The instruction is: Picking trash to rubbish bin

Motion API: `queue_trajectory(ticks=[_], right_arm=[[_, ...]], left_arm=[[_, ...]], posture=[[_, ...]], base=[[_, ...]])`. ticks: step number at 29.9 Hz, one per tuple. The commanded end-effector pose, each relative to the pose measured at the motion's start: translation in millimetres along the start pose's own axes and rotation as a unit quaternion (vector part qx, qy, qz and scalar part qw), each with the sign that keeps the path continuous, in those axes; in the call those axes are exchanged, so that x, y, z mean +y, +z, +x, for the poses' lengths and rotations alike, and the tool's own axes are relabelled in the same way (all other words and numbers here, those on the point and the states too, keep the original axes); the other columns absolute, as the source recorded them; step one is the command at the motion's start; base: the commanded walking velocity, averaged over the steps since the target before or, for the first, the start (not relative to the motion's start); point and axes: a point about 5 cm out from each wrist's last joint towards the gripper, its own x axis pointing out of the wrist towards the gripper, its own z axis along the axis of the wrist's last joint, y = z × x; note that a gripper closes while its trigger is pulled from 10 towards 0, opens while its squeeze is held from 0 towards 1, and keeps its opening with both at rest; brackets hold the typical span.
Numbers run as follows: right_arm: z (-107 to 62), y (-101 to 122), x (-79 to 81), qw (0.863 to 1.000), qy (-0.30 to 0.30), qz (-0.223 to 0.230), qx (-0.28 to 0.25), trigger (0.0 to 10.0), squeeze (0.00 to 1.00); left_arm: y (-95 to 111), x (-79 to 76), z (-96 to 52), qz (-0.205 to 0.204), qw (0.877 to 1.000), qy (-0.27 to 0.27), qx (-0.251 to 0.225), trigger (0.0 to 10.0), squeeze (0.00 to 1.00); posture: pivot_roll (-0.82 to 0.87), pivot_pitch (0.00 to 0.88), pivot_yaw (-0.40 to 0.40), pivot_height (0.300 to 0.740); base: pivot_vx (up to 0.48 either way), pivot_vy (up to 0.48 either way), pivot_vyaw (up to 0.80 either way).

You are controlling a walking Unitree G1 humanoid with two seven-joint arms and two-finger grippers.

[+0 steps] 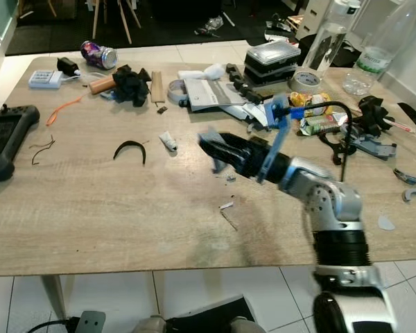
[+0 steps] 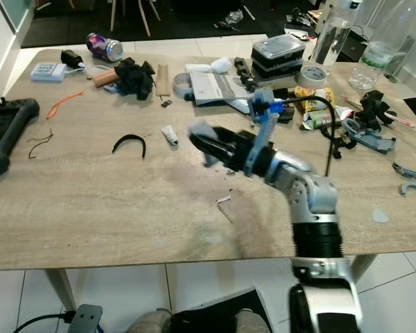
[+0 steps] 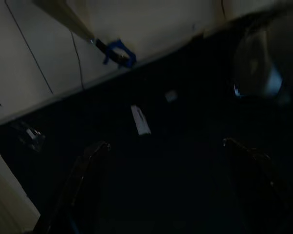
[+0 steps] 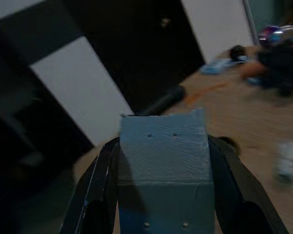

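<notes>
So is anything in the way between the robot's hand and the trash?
No, nothing visible. The right hand holds the grey block right between its fingers, above the table. The left hand hangs idle.

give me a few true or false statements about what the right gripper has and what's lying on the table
1. The right gripper is shut on a grey block. True.
2. The crushed drink can lies at the near edge of the table. False: it lies at the far edge, toward the robot's left.
3. A black game controller rests at the table's left end. True.
4. The black curved strip sits on top of the stacked food containers. False: it lies on bare wood, well apart from them.
5. The left gripper holds the roll of tape. False: its fingers are open and hold nothing in its dark wrist view.
</notes>
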Motion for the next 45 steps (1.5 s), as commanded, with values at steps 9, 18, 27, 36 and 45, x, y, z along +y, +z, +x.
queue_trajectory(ticks=[9, 18, 27, 36, 45], right_arm=[[14.6, -42.7, 8.2, 0.999, -0.004, 0.025, 0.036, 10.0, 0.00], [1.0, -108.2, -11.8, 0.977, -0.086, -0.023, 0.193, 10.0, 0.00], [-55.9, -183.1, -36.7, 0.911, -0.187, -0.039, 0.367, 10.0, 0.00], [-199.4, -262.1, -27.8, 0.739, -0.415, 0.016, 0.530, 10.0, 0.00], [-262.3, -292.0, 11.9, 0.663, -0.464, 0.067, 0.584, 10.0, 0.00]], left_arm=[[-6.6, 4.2, -0.9, 0.024, 0.999, 0.010, 0.019, 10.0, 0.00], [-9.1, 0.2, -0.9, 0.029, 0.999, 0.006, 0.023, 10.0, 0.00], [-10.8, -1.6, -1.1, 0.033, 0.999, 0.003, 0.026, 10.0, 0.00], [-11.4, -1.9, -1.2, 0.037, 0.999, 0.002, 0.027, 10.0, 0.00], [-13.9, -0.5, -1.7, 0.040, 0.999, 0.001, 0.029, 10.0, 0.00]], posture=[[0.10, 0.023, -0.006, 0.740], [0.10, 0.016, -0.014, 0.740], [0.10, 0.005, -0.024, 0.740], [0.11, 0.000, -0.030, 0.740], [0.12, 0.000, -0.022, 0.740]], base=[[-0.387, 0.000, 0.00], [-0.393, 0.000, 0.00], [-0.393, 0.000, 0.00], [-0.394, 0.000, 0.00], [-0.393, 0.000, 0.00]])
